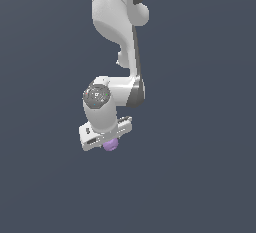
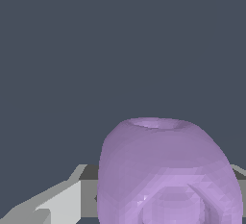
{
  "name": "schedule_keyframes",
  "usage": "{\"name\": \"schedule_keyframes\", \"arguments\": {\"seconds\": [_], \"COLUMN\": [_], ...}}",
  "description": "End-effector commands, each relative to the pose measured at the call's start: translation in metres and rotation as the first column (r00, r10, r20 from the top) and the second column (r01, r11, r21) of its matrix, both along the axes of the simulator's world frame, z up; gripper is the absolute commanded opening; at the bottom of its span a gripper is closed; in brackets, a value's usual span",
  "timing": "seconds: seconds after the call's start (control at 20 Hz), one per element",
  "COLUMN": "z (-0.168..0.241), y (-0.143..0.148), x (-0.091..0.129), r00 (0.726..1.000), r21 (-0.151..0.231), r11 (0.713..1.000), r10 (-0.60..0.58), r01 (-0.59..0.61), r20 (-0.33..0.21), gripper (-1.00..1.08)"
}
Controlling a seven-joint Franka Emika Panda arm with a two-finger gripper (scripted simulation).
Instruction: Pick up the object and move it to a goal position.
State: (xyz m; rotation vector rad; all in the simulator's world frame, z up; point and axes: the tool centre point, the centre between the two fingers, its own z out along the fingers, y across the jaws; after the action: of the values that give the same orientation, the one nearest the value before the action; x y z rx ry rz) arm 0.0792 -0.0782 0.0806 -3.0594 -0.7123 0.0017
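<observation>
Exterior view: arm reaching down, hand [image 1: 107, 138] clamped on purple object [image 1: 111, 145].

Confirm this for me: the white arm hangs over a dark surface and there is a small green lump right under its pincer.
Not quite: the lump is light purple, not green. The exterior view shows it peeking out just below the pincer on the white arm, over a plain dark surface, and the wrist view shows the same purple colour up close. The pincer is closed on it.
</observation>
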Motion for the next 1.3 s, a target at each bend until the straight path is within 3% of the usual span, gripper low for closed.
{"name": "schedule_keyframes", "arguments": {"seconds": [0.0,1.25], "z": [0.015,0.216], "y": [0.002,0.027], "x": [-0.009,-0.13], "r00": [1.0,1.0], "r21": [-0.001,-0.001], "r11": [1.0,1.0], "r10": [0.0,0.0], "r01": [0.0,0.0], "r20": [0.001,0.001], "gripper": [-1.0,-1.0]}}
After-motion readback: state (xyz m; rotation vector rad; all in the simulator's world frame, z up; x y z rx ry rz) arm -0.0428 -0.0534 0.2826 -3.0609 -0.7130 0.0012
